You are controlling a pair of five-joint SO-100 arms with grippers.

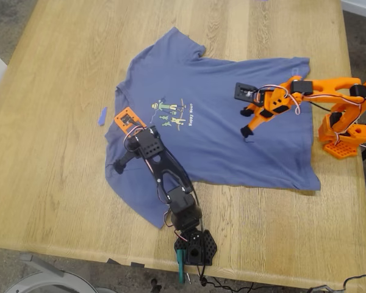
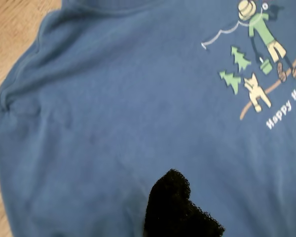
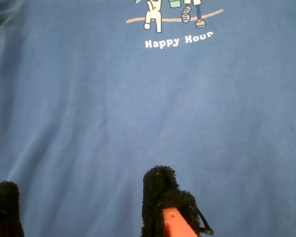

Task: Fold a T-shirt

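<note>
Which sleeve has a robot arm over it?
The sleeve nearest the exterior view's bottom edge: the black arm reaches across it. The other sleeve lies uncovered.

— What can't you make out?
— The slate-blue cotton T-shirt hides partly under both arms. In my first wrist view, its white chest lettering runs off the frame edge.

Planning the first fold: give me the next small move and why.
Probably lower my second claw onto the T-shirt and pinch cloth: the shirt lies spread flat and unfolded on the table, and that claw's pads stand apart with nothing between them.
</note>
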